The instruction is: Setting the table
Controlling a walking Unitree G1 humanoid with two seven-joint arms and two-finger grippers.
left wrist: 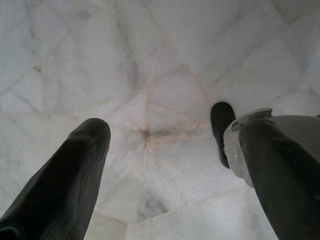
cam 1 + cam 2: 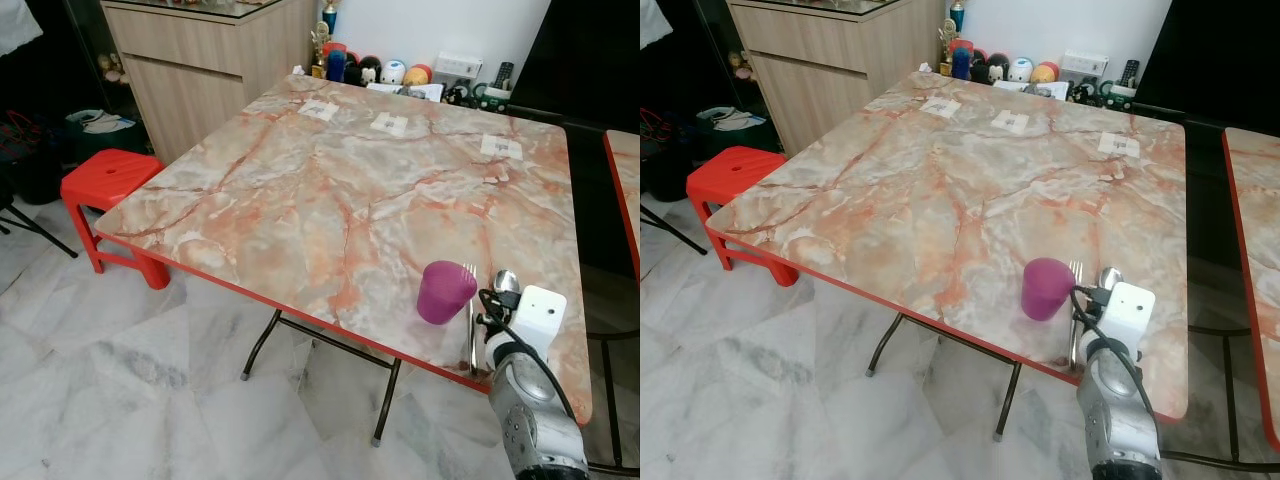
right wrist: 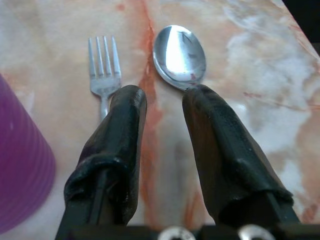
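Note:
A purple cup [image 2: 445, 291] stands upright near the front right edge of the marble-patterned table [image 2: 330, 190]. Just right of it lie a fork [image 3: 104, 72] and a spoon [image 3: 179, 56], side by side with their heads pointing away from me. My right gripper [image 3: 164, 97] hovers low over the two handles. It is open, with bare tabletop showing between its fingers. Each finger covers part of a handle. My right wrist [image 2: 525, 330] partly hides the gripper from the head camera. My left gripper [image 1: 175, 135] hangs open above the floor.
A red plastic stool [image 2: 108, 180] stands at the table's left corner, with a wooden cabinet [image 2: 200, 60] behind it. Small toys and bottles [image 2: 390, 70] line the far edge, and three paper labels [image 2: 390, 123] lie nearby. A second table [image 2: 628, 180] adjoins on the right. A black object rests on the marble floor.

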